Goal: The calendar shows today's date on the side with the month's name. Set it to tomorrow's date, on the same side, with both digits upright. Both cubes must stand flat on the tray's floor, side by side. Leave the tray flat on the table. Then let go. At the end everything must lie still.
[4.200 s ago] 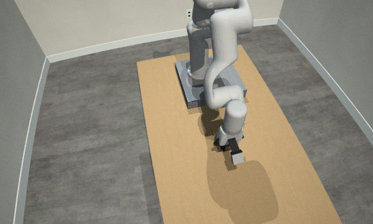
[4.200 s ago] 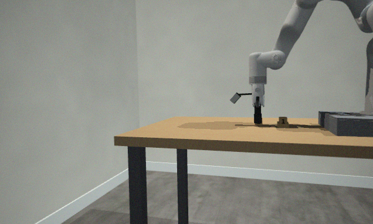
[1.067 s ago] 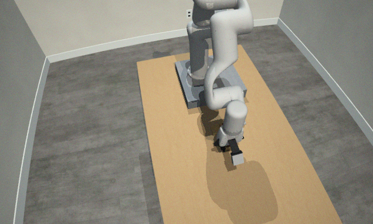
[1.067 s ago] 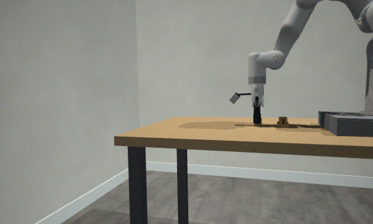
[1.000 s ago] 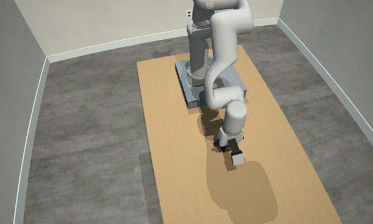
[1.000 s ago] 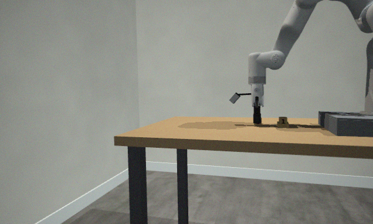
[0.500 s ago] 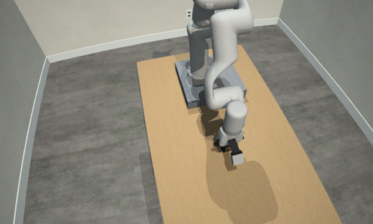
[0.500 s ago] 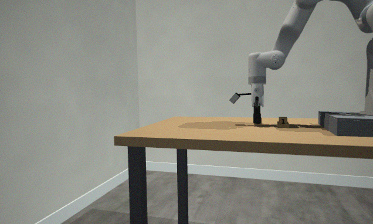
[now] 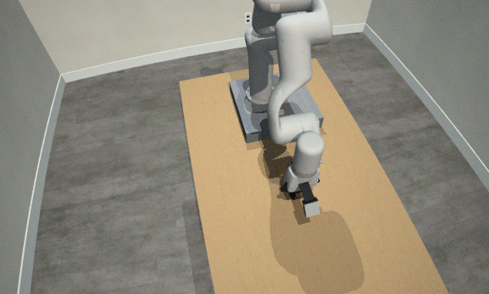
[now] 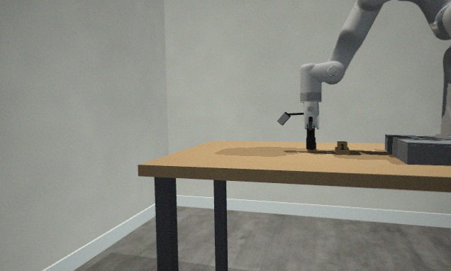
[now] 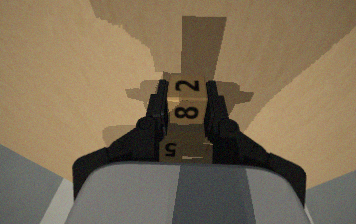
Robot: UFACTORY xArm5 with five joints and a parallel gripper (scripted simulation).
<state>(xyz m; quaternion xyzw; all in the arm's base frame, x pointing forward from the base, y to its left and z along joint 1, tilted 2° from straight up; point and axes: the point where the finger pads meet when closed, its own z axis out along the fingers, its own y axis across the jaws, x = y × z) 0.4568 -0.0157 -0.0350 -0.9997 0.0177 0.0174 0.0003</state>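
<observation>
Now, going from left to right in the exterior view: the table [image 10: 248, 166] has two dark legs [image 10: 164, 223] at its left end. On the arm [image 10: 349, 31], a small grey camera [image 10: 284, 118] sticks out to the left of the wrist. The gripper [image 10: 310, 145] points straight down, its fingers reaching close to the table top. To its right, a little apart, stands one small wooden piece [image 10: 342, 147] with a dark mark on it; I cannot tell if it is the tray or a cube. Further right, the grey base plate [image 10: 418, 152] carries the arm.

From the wrist view, the gripper [image 11: 185, 107] is partly closed on one wooden cube [image 11: 187, 111], with a black finger [image 11: 156, 107] pressed against each side. The cube shows two digits: 2 on the far face, 8 on the near face; the 5 is on a separate wooden piece, nearer the gripper's body. The cube's shadow lies on the table around it.

From the top view, the arm hides the cube and the other wooden piece; only the gripper [image 9: 294, 189] and the camera [image 9: 312, 208] are seen, near the base plate [image 9: 239, 103].
</observation>
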